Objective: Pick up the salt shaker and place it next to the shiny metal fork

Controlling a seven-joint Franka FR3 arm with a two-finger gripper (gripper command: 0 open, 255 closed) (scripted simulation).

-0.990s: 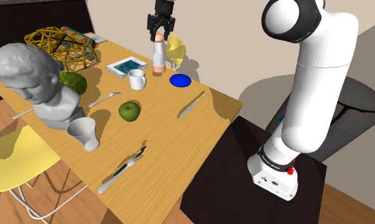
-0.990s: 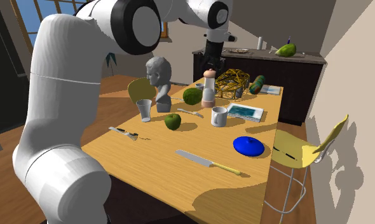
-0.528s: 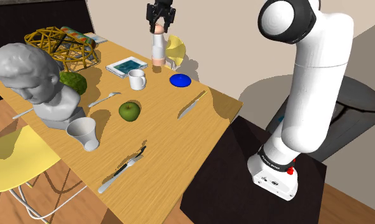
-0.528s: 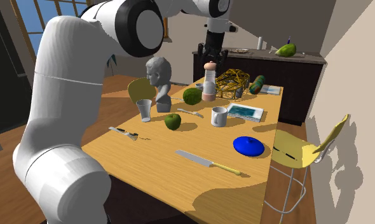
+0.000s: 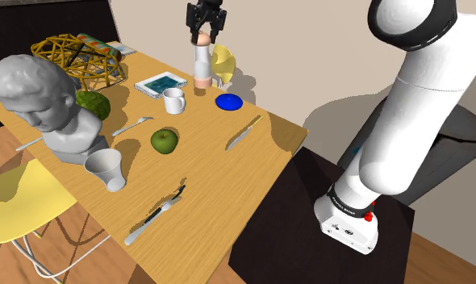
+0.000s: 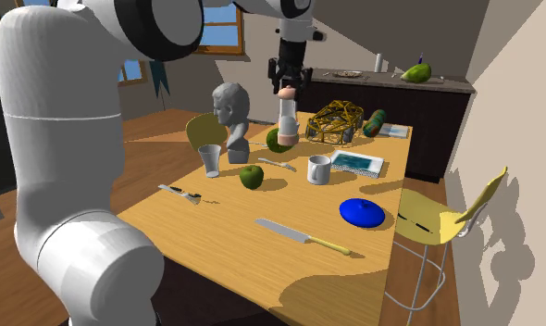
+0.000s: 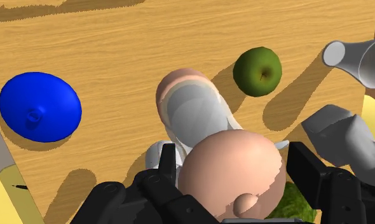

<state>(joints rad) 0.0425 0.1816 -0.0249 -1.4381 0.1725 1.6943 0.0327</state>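
Note:
The salt shaker [image 5: 202, 64] is a clear cylinder with a pinkish cap and base. It hangs upright above the far part of the wooden table [image 5: 204, 173], and my gripper [image 5: 202, 35] is shut on its cap. In the second exterior view the salt shaker [image 6: 287, 120] hangs under the gripper [image 6: 286, 89], in front of the green melon. In the wrist view the fingers [image 7: 167, 163] clasp the salt shaker's cap [image 7: 234, 167]. The shiny metal fork [image 5: 133, 126] lies beside the bust; the same fork [image 6: 279, 164] lies between apple and mug.
On the table are a white mug [image 5: 174, 101], a blue dish [image 5: 228, 102], a green apple [image 5: 164, 141], a knife [image 5: 243, 133], a grey bust [image 5: 47, 101], a grey cup [image 5: 106, 169], a wire basket [image 5: 75, 58], a dark-handled utensil [image 5: 154, 216] and a tablet [image 5: 160, 83].
The gripper has lifted the salt shaker off the table and carried it toward the second exterior view's left, nearer the melon and bust. The arm's upper links swung too.

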